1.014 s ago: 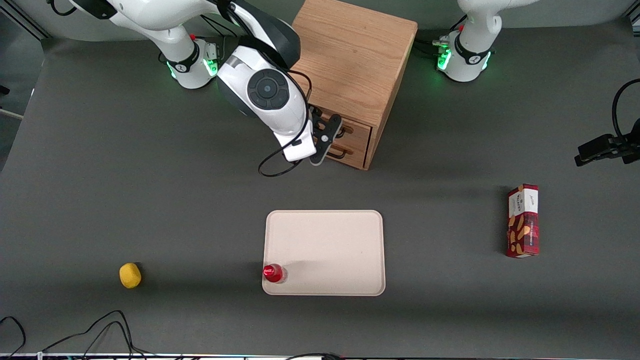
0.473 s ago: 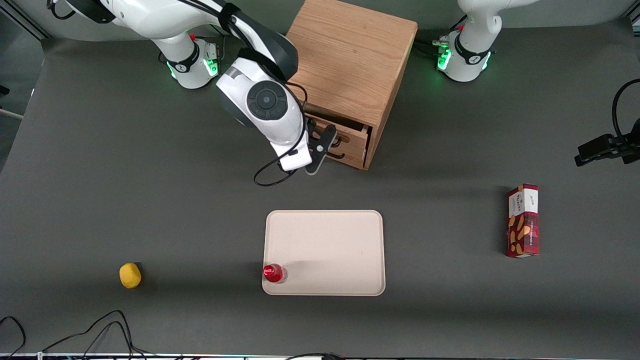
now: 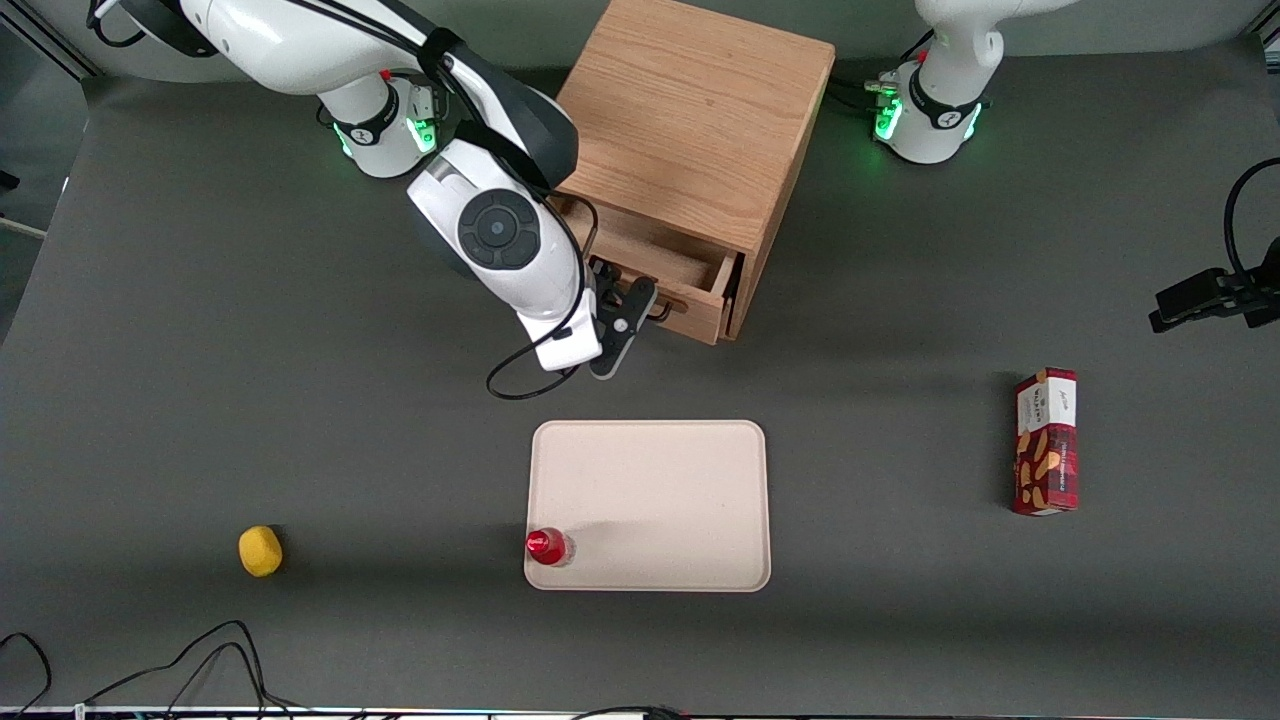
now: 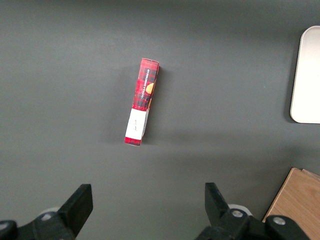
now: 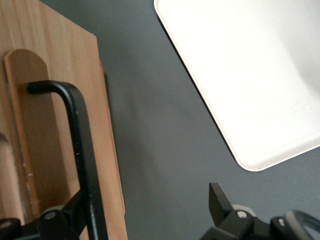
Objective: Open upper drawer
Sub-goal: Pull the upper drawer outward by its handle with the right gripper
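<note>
The boxy wooden cabinet [image 3: 700, 120] stands between the arm bases. Its upper drawer [image 3: 652, 252] is pulled partway out toward the front camera, showing a plain wooden inside. My right gripper [image 3: 640, 305] is at the drawer front, at the thin black wire handle [image 3: 668, 310]. In the right wrist view the gripper [image 5: 145, 200] is open: one finger [image 5: 67, 217] sits between the handle [image 5: 80, 145] and the drawer front [image 5: 50, 75], the other finger [image 5: 217, 197] hangs over the grey table. The lower drawer is hidden under the upper one.
A cream tray [image 3: 660, 490] lies nearer the front camera than the cabinet, with a red-capped bottle [image 3: 548, 546] at its corner. A yellow lump [image 3: 260, 551] lies toward the working arm's end. A red box [image 3: 1046, 440] lies toward the parked arm's end.
The upper drawer has slid out of the cabinet toward the front camera. My gripper moved the same way along with its handle.
</note>
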